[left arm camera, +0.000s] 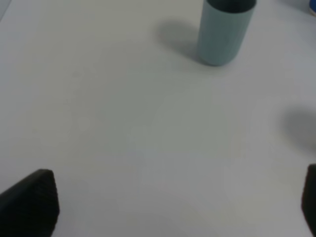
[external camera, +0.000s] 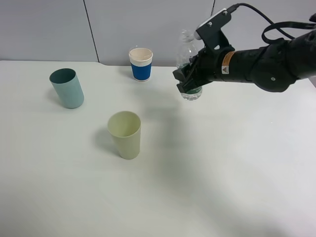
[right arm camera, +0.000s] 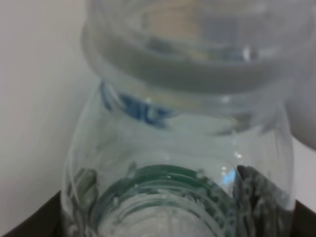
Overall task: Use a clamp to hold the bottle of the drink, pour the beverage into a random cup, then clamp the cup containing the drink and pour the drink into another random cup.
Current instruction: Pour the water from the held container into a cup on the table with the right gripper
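My right gripper, the clamp [external camera: 188, 79], is shut on the bottle of the drink [external camera: 186, 54] around its dark green label. It holds the bottle upright above the table at the back right. In the right wrist view the clear bottle [right arm camera: 182, 148] fills the frame, and I cannot make out the beverage's level. The pale yellow-green cup [external camera: 125, 134] stands near the table's middle, left of and nearer than the bottle. The teal cup [external camera: 66, 88] stands at the far left and also shows in the left wrist view as the teal cup [left arm camera: 224, 34]. My left gripper [left arm camera: 170, 207] is open over bare table.
A white paper cup with a blue sleeve [external camera: 141, 64] stands at the back, just left of the bottle. The white table [external camera: 222, 173] meets a grey wall [external camera: 123, 24] behind. The right arm [external camera: 266, 61] and its black cable reach in from the right.
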`<control>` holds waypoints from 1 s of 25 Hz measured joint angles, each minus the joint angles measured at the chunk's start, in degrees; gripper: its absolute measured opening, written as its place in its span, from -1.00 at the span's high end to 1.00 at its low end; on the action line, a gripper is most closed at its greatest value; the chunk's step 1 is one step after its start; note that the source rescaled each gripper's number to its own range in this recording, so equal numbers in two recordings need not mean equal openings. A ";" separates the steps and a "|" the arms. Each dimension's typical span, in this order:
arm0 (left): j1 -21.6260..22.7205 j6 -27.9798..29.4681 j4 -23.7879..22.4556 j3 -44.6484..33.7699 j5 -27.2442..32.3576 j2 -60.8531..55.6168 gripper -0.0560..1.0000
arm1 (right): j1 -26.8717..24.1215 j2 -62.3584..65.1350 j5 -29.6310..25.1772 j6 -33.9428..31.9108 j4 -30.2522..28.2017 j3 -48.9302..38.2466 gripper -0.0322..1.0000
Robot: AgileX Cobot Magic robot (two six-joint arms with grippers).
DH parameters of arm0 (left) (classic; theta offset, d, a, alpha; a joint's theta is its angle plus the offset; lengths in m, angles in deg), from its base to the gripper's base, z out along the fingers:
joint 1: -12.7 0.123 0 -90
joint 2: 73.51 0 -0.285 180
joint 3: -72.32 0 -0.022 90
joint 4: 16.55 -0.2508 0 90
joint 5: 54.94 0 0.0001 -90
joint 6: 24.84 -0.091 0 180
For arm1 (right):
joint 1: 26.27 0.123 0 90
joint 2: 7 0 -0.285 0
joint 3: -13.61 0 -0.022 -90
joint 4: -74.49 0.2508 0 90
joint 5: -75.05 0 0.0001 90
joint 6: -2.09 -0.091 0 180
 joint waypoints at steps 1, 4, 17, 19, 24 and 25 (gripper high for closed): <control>0.00 0.00 0.00 0.00 0.00 0.00 -1.00 | 0.84 0.00 -1.33 0.00 -1.17 1.07 0.93; 0.00 0.00 0.00 0.00 0.00 0.00 -1.00 | 3.83 0.00 -5.91 0.00 -5.99 4.20 0.93; 0.00 0.00 0.00 0.00 0.00 0.00 -1.00 | 10.59 -0.05 -12.42 0.08 -23.06 9.17 0.93; 0.00 0.00 0.00 0.00 0.00 0.00 -1.00 | 11.27 -0.05 -12.89 0.98 -24.78 9.17 0.93; 0.00 0.00 0.00 0.00 0.00 0.00 -1.00 | 13.60 -0.05 -13.31 7.63 -27.35 9.17 0.93; 0.00 0.00 0.00 0.00 0.00 0.00 -1.00 | 14.00 -0.11 -13.31 9.12 -27.62 9.17 0.93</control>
